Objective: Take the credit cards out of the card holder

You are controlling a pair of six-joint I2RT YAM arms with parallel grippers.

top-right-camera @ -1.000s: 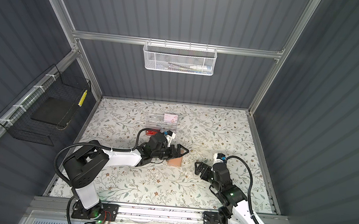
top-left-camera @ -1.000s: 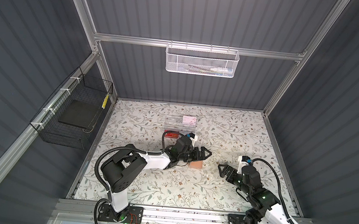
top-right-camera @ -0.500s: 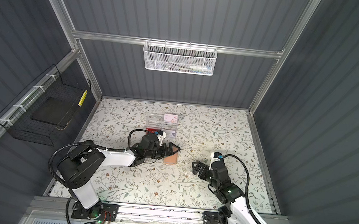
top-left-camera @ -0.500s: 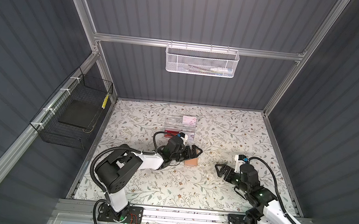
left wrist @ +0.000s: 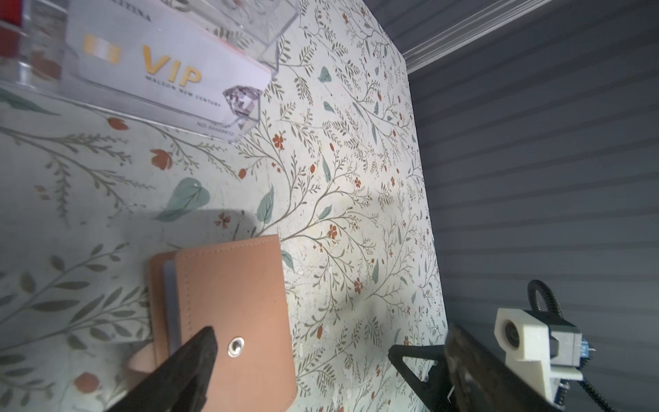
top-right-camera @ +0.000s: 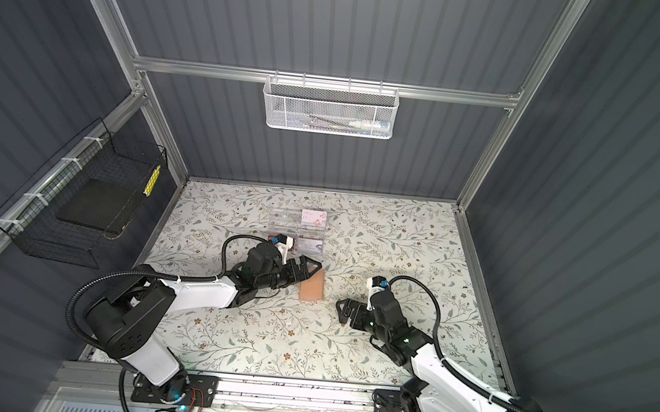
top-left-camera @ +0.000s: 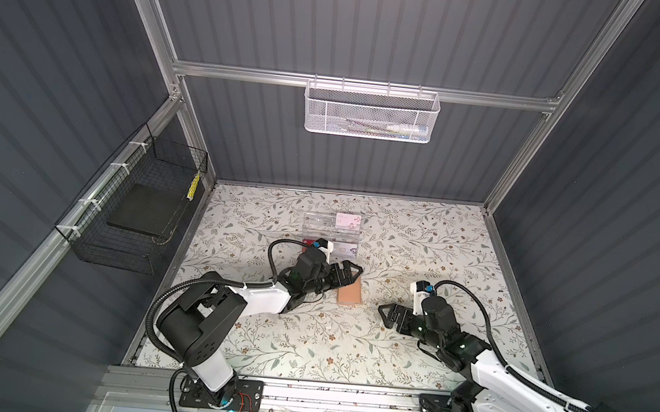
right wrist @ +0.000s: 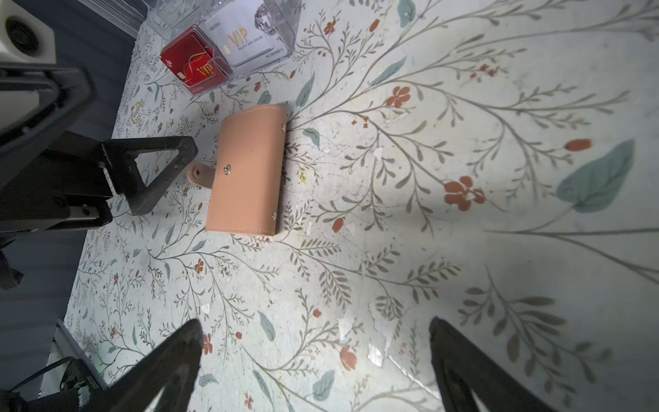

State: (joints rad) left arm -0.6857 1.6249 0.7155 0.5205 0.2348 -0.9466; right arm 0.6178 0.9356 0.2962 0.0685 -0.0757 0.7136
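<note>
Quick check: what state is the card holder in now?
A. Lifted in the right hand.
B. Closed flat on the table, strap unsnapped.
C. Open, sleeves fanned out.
B: the card holder lies flat on the table, cover shut, its strap sticking out loose.

Back on the floral-print table cover [top-left-camera: 420, 241] sits a clear acrylic multi-compartment box [top-left-camera: 316, 219], flat on the surface. Up on the rear rail hangs a white mesh basket [top-left-camera: 371, 113], with a few long thin items inside, too small to name. On the left wall, a black wire basket [top-left-camera: 118, 251] holds a dark flat slab [top-left-camera: 140, 208], with a yellow tag [top-left-camera: 195, 186] at its far end.
</note>
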